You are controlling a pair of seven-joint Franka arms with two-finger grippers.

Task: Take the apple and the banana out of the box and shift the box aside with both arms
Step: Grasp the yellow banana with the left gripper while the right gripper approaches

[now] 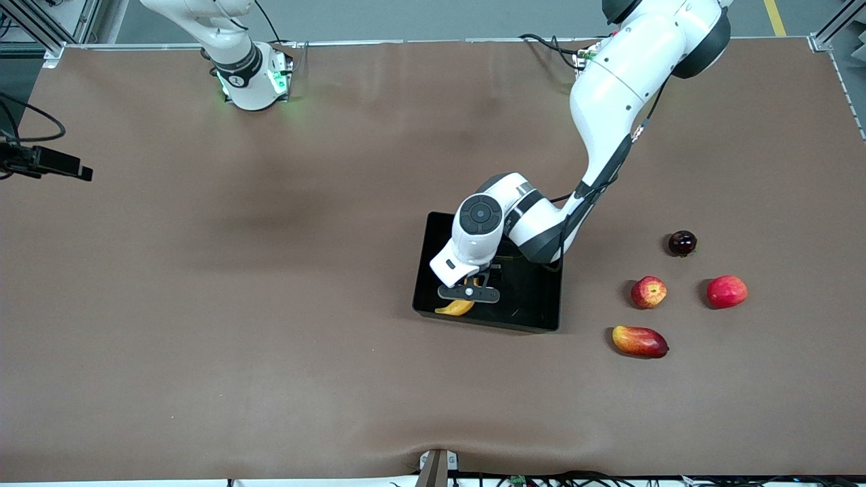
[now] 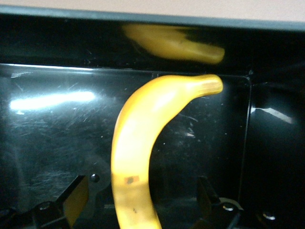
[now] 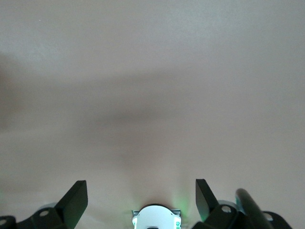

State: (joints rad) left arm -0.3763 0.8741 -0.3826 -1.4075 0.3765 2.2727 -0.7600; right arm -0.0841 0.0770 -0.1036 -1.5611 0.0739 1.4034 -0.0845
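We see the left pincer (image 1: 468, 292) low in the box (image 1: 534, 304), fingers spread wide either side of the banana (image 2: 143, 143), which lies on the box floor. The apple (image 1: 649, 292) sits on the counter (image 1: 270, 304) toward the left arm's end. The right pincer (image 3: 141, 198) waits open over bare counter.

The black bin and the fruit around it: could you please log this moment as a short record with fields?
bin: black bin mid-table
banana: banana lying in the bin, at the wall nearer the front camera
left gripper: left gripper low in the bin, fingers open either side of the banana, apart from it
right gripper: right gripper open, waiting over bare table
apple: streaked apple on the table toward the left arm's end, outside the bin
other fruit: mango, red fruit, dark fruit near the apple
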